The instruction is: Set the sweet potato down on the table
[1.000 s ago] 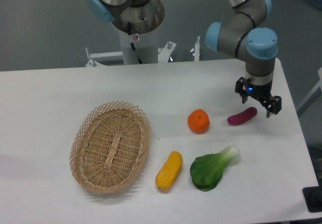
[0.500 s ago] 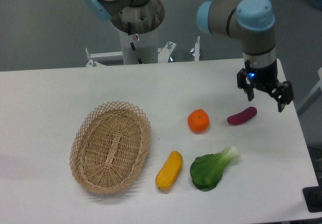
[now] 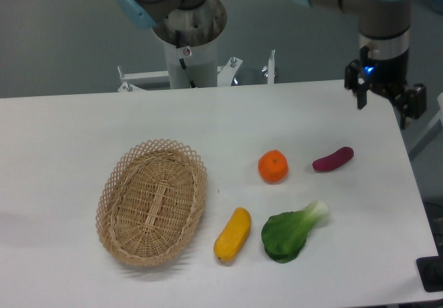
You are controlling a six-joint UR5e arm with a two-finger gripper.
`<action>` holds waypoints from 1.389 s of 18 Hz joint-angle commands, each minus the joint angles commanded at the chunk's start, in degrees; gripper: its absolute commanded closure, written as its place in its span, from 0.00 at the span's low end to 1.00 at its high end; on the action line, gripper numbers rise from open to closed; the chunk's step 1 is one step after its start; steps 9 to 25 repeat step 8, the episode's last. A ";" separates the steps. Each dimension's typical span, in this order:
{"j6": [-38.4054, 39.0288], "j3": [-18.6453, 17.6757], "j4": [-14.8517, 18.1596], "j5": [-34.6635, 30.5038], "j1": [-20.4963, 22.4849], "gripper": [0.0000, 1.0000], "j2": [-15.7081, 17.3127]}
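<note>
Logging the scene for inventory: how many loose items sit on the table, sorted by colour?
Purple: 1, the sweet potato
Orange: 1, the round fruit
Yellow: 1, the oblong vegetable
Green: 1, the leafy bok choy
Tan: 1, the wicker basket
Total: 5

Sweet potato [image 3: 333, 160] lies alone on the worktop [image 3: 83, 121], bare surface on its right and far sides, approach from above unobstructed. Orange fruit [image 3: 273, 166] sits near its left end, apart, not touching. Bok choy [image 3: 291, 231] lies nearer the front edge, apart. Yellow vegetable [image 3: 232, 234] just left of the bok choy. Wicker basket [image 3: 152, 201] takes the left-centre area. Gripper [image 3: 385, 103] hangs raised over the right rear edge, fingers spread, nothing between them.
</note>
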State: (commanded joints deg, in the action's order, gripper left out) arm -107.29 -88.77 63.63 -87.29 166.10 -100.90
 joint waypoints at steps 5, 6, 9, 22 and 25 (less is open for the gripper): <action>-1.43 -0.62 0.36 2.30 0.98 0.00 0.35; -1.43 -0.62 0.36 2.39 1.07 0.00 0.35; -1.43 -0.62 0.36 2.39 1.15 0.00 0.44; -1.43 -0.62 0.36 2.39 1.15 0.00 0.44; -1.43 -0.62 0.36 2.39 1.15 0.00 0.44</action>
